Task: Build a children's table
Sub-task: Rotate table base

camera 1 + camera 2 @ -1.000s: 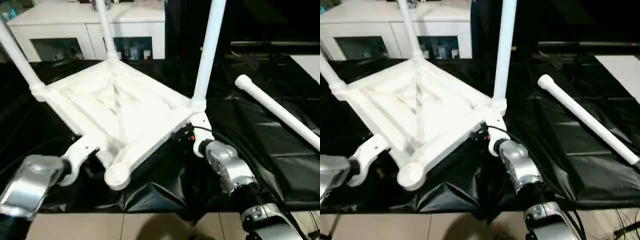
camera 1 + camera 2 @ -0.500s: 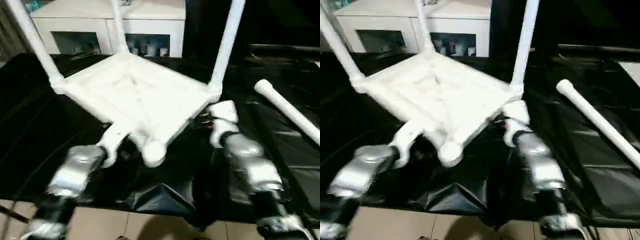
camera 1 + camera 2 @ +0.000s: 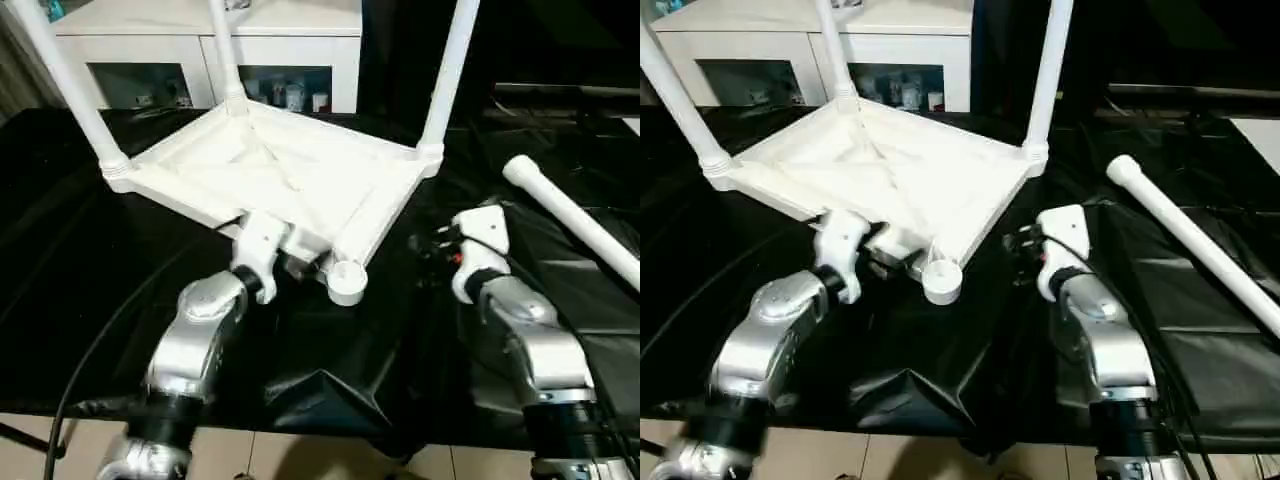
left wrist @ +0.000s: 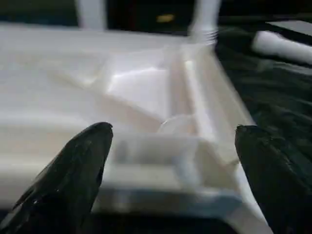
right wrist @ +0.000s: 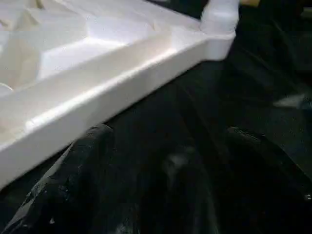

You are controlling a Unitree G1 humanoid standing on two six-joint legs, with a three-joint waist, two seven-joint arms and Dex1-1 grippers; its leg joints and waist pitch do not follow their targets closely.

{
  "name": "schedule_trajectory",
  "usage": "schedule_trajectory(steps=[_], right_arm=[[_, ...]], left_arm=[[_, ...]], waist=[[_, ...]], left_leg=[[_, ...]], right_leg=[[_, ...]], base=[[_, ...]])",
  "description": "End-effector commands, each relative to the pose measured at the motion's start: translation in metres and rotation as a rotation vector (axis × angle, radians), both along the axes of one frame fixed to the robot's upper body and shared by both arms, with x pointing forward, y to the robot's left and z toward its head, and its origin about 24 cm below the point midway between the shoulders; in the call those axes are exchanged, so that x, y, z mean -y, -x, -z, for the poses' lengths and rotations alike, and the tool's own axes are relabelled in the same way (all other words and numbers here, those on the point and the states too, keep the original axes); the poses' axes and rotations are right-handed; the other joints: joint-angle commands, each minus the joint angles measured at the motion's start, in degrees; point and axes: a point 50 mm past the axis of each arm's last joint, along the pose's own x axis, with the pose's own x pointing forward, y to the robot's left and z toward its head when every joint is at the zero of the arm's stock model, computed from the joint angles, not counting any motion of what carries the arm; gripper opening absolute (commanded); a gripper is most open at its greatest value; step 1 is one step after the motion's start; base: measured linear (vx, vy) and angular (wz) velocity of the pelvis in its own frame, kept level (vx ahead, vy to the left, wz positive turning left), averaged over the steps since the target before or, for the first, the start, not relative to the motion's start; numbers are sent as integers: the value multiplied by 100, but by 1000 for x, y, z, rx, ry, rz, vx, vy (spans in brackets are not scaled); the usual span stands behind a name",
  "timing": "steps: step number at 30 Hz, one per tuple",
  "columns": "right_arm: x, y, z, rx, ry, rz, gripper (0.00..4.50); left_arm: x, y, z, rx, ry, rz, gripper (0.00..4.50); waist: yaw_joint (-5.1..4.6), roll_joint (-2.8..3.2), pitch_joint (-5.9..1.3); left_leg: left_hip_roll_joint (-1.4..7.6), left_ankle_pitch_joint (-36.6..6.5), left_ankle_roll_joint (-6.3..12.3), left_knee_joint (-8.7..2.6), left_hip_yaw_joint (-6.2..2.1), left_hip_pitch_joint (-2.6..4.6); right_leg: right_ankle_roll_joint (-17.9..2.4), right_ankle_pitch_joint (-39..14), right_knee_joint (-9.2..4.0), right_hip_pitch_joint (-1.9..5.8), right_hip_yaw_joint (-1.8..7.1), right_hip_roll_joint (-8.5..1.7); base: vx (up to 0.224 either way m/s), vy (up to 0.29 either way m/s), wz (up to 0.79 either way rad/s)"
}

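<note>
The children's table lies upside down on a black sheet: its white ribbed tabletop point(image 3: 290, 175) carries three upright legs, at the left point(image 3: 62, 85), back point(image 3: 225, 55) and right point(image 3: 448, 75) corners. The near corner socket point(image 3: 346, 283) stands empty. A fourth leg point(image 3: 575, 222) lies loose on the sheet to the right. My left gripper point(image 3: 293, 264) is open at the tabletop's near rim beside the empty socket; its fingers point(image 4: 73, 180) spread wide before that rim. My right gripper point(image 3: 428, 248) is open over the sheet, just off the tabletop's right edge point(image 5: 112, 83).
A white cabinet point(image 3: 150, 45) with glass doors stands behind the table. The black sheet point(image 3: 90, 270) covers the work surface and hangs in folds over its front edge, with tiled floor point(image 3: 330, 462) below.
The camera has shifted. My right gripper has come away from the tabletop's right corner. My left gripper has moved in from the left side to the near rim by the empty socket.
</note>
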Motion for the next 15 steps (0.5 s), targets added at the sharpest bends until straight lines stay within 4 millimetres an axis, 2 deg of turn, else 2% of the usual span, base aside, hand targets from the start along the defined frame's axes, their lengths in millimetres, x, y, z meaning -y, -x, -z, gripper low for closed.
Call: schedule_trajectory(steps=[1, 4, 5, 6, 7, 8, 9, 10, 11, 12, 13, 14, 15], right_arm=[[-2, 4, -1, 1, -15, 0, 389], [-7, 5, -3, 23, -37, -5, 389], [-9, 5, -4, 33, -40, -12, 389], [-14, 4, -7, 62, -37, -25, 389], [-15, 4, -8, 71, -35, -28, 389], [-16, 4, -9, 82, -32, -31, 389], [-17, 4, -9, 84, -33, -33, 389], [-20, 4, -10, 92, -43, -42, 389], [-23, 6, -11, 100, -54, -54, 389], [-24, 6, -11, 102, -57, -55, 389], [-24, 6, -12, 103, -60, -55, 389], [-25, 6, -12, 111, -69, -51, 389], [-26, 7, -13, 121, -81, -49, 389]], left_arm=[[-7, 2, -1, 9, -36, -43, 449], [-8, 2, 0, 20, -70, -83, 449], [-8, 0, 0, 22, -63, -104, 449], [-8, -3, -2, 39, -68, -132, 449], [-8, -3, -3, 43, -71, -138, 449], [-8, -4, -4, 47, -75, -147, 449], [-8, -5, -5, 51, -75, -153, 449], [-7, -6, -7, 56, -65, -175, 449], [-7, -6, -8, 58, -57, -197, 449], [-7, -6, -8, 61, -60, -201, 449], [-7, -6, -9, 65, -64, -204, 449], [-7, -6, -8, 64, -65, -207, 449], [-7, -7, -9, 71, -64, -220, 449]], waist=[[8, -62, -415], [8, -49, -401], [-25, -16, -396], [-86, 6, -378], [-157, 68, -376], [-166, 122, -380], [-183, 166, -384], [-193, 209, -403], [-193, 175, -412], [-189, 87, -392], [-203, 4, -368], [-217, -196, -378], [-139, -471, -447]], left_leg=[[-47, -1374, 221, -377, 91, 49], [-33, -1495, 153, -401, 74, 64], [21, -1652, -46, -439, 10, 111], [98, -1873, -158, -498, -66, 161], [332, -1945, -18, -637, -231, 286], [552, -1885, 102, -742, -354, 343], [761, -1747, 232, -825, -457, 360], [968, -1565, 527, -879, -497, 387], [963, -1474, 870, -848, -421, 384], [849, -1712, 1096, -831, -280, 320], [695, -1928, 1141, -767, -169, 276], [-187, -2247, 983, -6, 269, 319], [-731, -1815, 1021, 1128, 274, -12]], right_leg=[[-898, -1443, -358, 291, 44, 34], [-798, -1589, -366, 265, 38, 47], [-818, -1483, -347, 254, -22, 150], [-973, -1218, -340, 251, -119, 261], [-1328, -789, -247, 213, -244, 350], [-1540, -522, -130, 181, -294, 321], [-1661, -270, -3, 144, -333, 288], [-1752, -47, 167, 83, -395, 219], [-1874, 34, 226, 74, -424, 149], [-2127, 44, 212, 96, -415, 104], [-2281, -73, 149, 111, -399, 113], [-2558, -772, -383, 75, -458, 277], [-2189, -2049, -683, 318, -389, 46]], base=[[0, 0, 0], [0, 0, 0], [0, 0, 0], [0, 0, 0], [1, -75, 0], [4, -57, 1], [1, -108, 6], [-4, -131, 7], [-2, -237, 9], [1, -186, 4], [-7, -174, 4], [-8, -169, -2], [-8, -169, -2]])
